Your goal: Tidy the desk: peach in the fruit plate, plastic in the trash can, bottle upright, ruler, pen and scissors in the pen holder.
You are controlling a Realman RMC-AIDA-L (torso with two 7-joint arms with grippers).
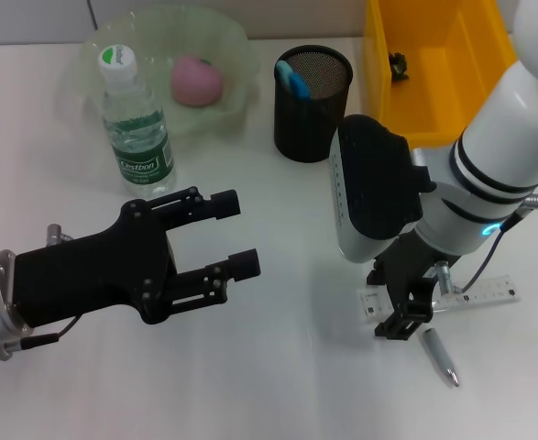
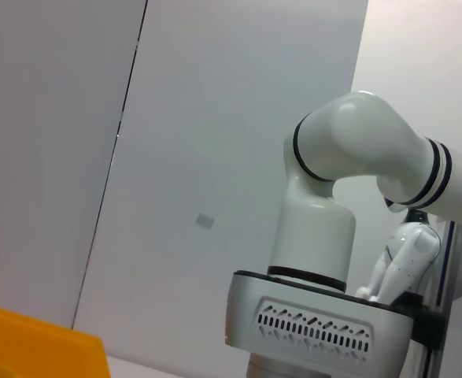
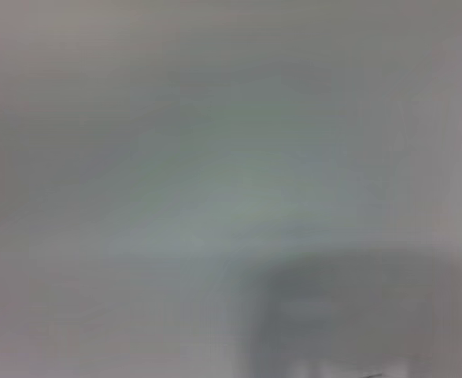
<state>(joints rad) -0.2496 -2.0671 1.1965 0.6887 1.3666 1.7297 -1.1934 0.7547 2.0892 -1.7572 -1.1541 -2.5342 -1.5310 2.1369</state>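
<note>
The pink peach (image 1: pixel 197 80) lies in the pale green fruit plate (image 1: pixel 236 41) at the back left. In front of the plate a clear bottle (image 1: pixel 136 124) with a green label stands upright. The black mesh pen holder (image 1: pixel 312 101) stands at the back centre with a blue-handled item (image 1: pixel 293 78) in it. A clear ruler (image 1: pixel 475 295) lies flat at the right, and a grey pen (image 1: pixel 440 356) lies just in front of it. My right gripper (image 1: pixel 404 312) points down onto the ruler's left end. My left gripper (image 1: pixel 236 236) hovers open and empty at the lower left.
A yellow bin (image 1: pixel 433 92) stands at the back right with a small dark object (image 1: pixel 399 64) inside. The left wrist view shows the right arm (image 2: pixel 349 205) and a corner of the yellow bin (image 2: pixel 34 346). The right wrist view is a grey blur.
</note>
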